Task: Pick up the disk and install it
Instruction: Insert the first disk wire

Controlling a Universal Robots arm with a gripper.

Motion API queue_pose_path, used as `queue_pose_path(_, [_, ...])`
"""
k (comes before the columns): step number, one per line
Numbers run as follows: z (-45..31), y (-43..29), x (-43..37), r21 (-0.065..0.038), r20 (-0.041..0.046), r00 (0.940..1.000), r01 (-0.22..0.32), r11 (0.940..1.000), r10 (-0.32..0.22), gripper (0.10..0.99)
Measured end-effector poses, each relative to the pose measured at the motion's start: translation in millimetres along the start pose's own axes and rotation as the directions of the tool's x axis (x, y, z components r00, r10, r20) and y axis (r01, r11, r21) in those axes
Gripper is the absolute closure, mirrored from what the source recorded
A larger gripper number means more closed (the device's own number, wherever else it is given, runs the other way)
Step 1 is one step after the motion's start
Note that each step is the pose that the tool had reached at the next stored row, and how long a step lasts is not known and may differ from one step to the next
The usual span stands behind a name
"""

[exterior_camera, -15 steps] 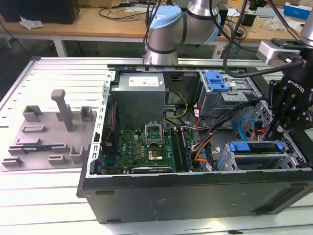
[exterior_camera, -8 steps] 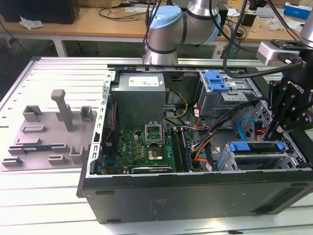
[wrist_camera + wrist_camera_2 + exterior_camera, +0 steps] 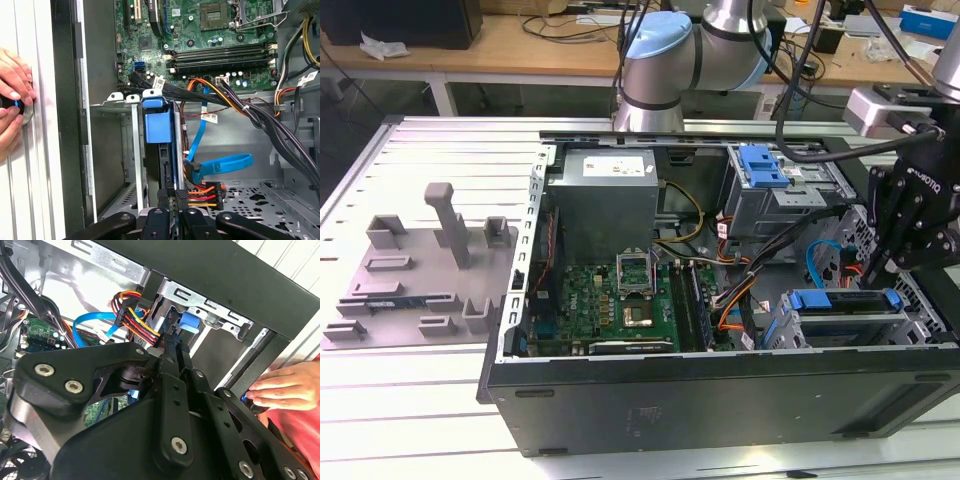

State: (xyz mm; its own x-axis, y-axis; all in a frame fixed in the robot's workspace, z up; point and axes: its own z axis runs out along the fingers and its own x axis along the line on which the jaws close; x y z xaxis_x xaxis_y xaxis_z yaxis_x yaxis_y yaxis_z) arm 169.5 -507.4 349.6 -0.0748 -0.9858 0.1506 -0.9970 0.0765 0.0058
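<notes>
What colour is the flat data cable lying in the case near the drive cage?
Bright blue; the data cable shows best in the first wrist view.

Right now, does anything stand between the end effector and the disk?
Nothing visible does. In the first wrist view the end effector is right at the end of the disk in its bay; a coloured cable plug lies just beside, not between.

Bright, even overhead light; soft shadows inside the case; slight close-range blur.
</notes>
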Motion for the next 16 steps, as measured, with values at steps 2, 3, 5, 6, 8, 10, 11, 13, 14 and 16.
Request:
queue_pose_path(2, [0.3, 0.0, 0.2, 0.000, 0.0000, 1.0000, 0.000, 1.0000, 0.000, 0.922])
queue_pose_path(3, [0.4, 0.0, 0.4, 0.000, -0.0001, 1.0000, 0.000, 1.0000, 0.000, 0.922])
queue_pose_path(5, [0.8, -0.1, 0.8, 0.000, -0.0001, 1.0000, 0.000, 1.0000, 0.000, 0.922])
queue_pose_path(6, [0.9, -0.1, 0.9, 0.000, -0.0001, 1.0000, 0.000, 1.0000, 0.000, 0.922])
queue_pose_path(8, [1.4, -0.1, 1.1, 0.000, 0.0000, 1.0000, 0.000, 1.0000, 0.000, 0.922])
queue_pose_path(10, [1.7, -0.1, 1.3, 0.000, -0.0003, 1.0000, 0.000, 1.0000, 0.000, 0.922])
queue_pose_path(11, [1.8, -0.1, 1.3, 0.000, -0.0003, 1.0000, 0.000, 1.0000, 0.000, 0.922])
queue_pose_path(13, [2.3, -0.1, 1.2, 0.000, -0.0002, 1.0000, 0.000, 1.0000, 0.000, 0.922])
queue_pose_path(14, [2.7, -0.1, 1.2, 0.000, -0.0001, 1.0000, 0.000, 1.0000, 0.000, 0.922])
queue_pose_path(16, [3.4, -0.1, 1.0, 0.000, -0.0001, 1.0000, 0.000, 1.0000, 0.000, 0.922])
